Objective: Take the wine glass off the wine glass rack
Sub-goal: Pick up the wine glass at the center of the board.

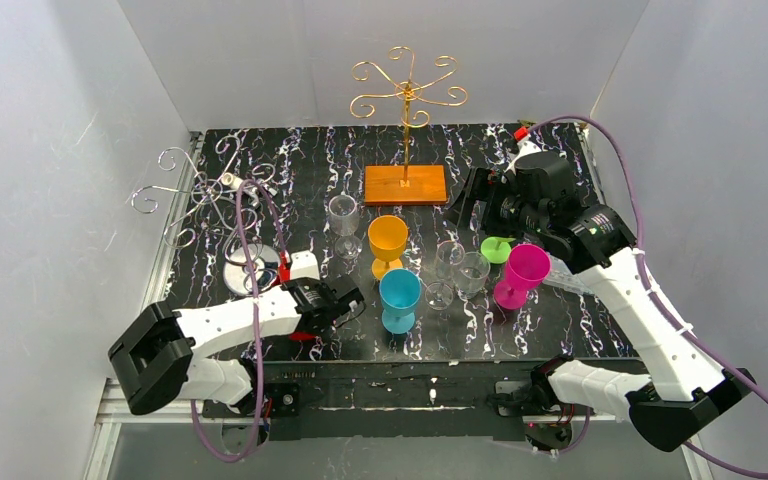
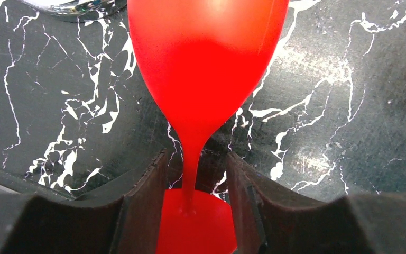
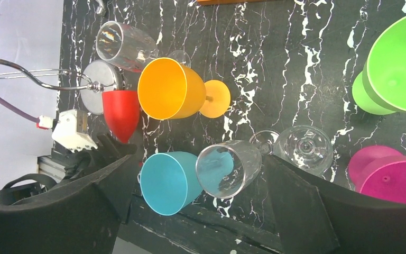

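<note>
Red glass (image 2: 206, 63) at the front left of the bench (image 2: 349, 106), just beside the round foot of the silver rack (image 1: 195, 185), bowl pointing away from the wrist. Cannot tell whether clear of the rack wire yet. Left fingers (image 2: 142, 211) on either side of the stem, with a sliver of bench visible on each side. Glass foot wedged between them nearer the palm. Cannot tell whether pinched there or only bracketed. Right fingers (image 3: 100, 196) spread wide, holding nothing, up over the cups on the right.

Likely trouble:
- Thin, smooth stem. Could swivel or slide out under a loose or off-centre squeeze.
- Foot wider than the stem. Could catch a finger edge and tip the bowl.
- Rack wire close by. Might snag on a pull at the wrong angle and drag the light rack along.
- Blue cup (image 1: 399, 295) near the wrist. Easily knocked by a wide swing.

No brand, label or writing legible anywhere.
</note>
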Action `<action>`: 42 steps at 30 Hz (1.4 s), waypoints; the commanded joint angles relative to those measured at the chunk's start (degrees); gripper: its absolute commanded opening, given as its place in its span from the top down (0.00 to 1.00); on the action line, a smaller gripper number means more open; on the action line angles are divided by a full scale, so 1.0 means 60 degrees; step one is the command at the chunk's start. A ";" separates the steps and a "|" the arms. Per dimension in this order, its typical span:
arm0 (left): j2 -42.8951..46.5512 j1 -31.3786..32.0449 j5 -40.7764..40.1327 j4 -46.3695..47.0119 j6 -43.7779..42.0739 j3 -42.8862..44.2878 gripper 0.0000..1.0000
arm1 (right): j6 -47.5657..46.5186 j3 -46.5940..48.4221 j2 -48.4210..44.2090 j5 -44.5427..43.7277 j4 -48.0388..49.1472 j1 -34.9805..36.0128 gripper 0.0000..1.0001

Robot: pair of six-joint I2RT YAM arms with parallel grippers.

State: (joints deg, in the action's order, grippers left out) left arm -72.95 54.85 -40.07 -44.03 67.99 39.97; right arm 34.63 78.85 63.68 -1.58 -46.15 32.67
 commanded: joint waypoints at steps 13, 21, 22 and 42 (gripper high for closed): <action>-0.0471 -0.0089 -0.0618 0.0395 0.0292 -0.0278 0.82 | -0.0201 -0.0165 -0.0286 0.0088 0.0436 0.0049 0.02; -0.0079 -0.0075 -0.0471 0.0333 -0.0146 -0.0161 1.00 | -0.0205 -0.0070 -0.0286 0.0032 0.0366 0.0049 0.02; 0.0032 -0.0074 -0.0473 0.0281 -0.0215 -0.0130 1.00 | -0.0206 -0.0054 -0.0297 0.0019 0.0364 0.0049 0.02; 0.1717 0.0898 -0.1289 -0.0981 -0.2000 0.1365 1.00 | -0.0246 0.0391 0.0018 0.0560 0.0473 0.0049 0.02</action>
State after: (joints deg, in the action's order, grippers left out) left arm -66.39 58.41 -43.24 -47.40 59.13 45.28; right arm 34.22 77.91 63.37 -1.04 -45.91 32.67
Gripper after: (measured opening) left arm 0.174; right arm 0.983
